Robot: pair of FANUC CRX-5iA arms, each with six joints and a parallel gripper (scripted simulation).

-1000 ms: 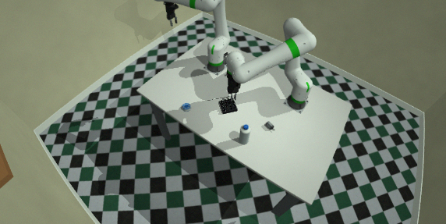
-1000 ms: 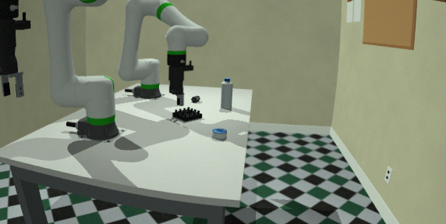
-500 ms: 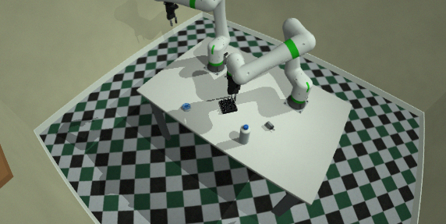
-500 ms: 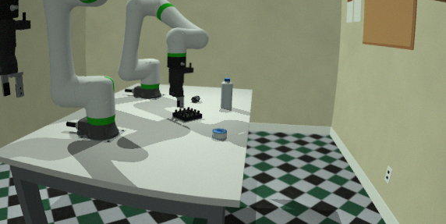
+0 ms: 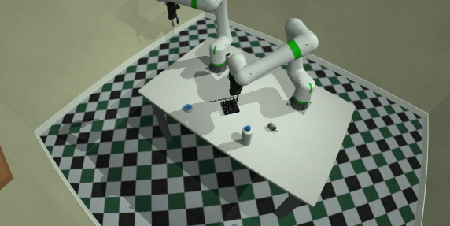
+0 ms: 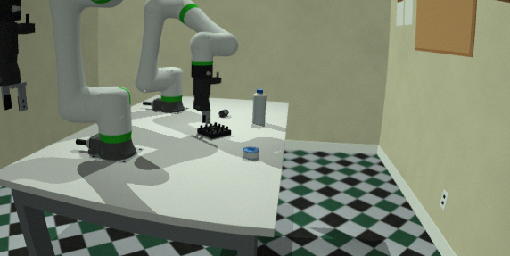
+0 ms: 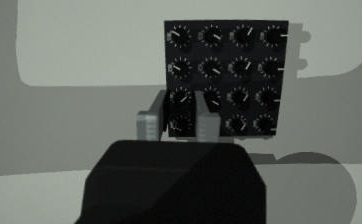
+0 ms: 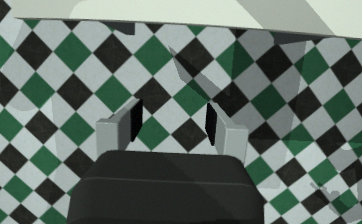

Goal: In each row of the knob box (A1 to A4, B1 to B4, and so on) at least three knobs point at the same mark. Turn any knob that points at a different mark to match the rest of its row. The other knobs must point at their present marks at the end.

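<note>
Left hand (image 5: 236,98) (image 6: 206,118) (image 7: 181,94) partly open above knob box (image 5: 230,106) (image 6: 214,132) (image 7: 225,52); right hand (image 5: 175,24) (image 6: 14,98) (image 8: 174,104) wide open (beyond the tabletop (image 5: 283,157) (image 6: 214,183) (image 7: 92,55) (image 8: 157,10), over floor (image 8: 189,134)).

We count one table (image 5: 283,161) (image 6: 201,192) (image 7: 82,50) (image 8: 157,10), two arms (image 5: 267,61) (image 6: 71,58), two grippers (image 5: 175,24) (image 6: 15,103) (image 7: 179,112) (image 8: 174,122), one knob box (image 5: 230,106) (image 6: 214,132) (image 7: 227,52), one bottle (image 5: 246,136) (image 6: 259,109), one round blue-topped container (image 5: 188,107) (image 6: 250,152) and one small dark object (image 5: 271,127) (image 6: 224,113). In the left wrist view, we can see fifteen knobs (image 7: 180,36).
</note>
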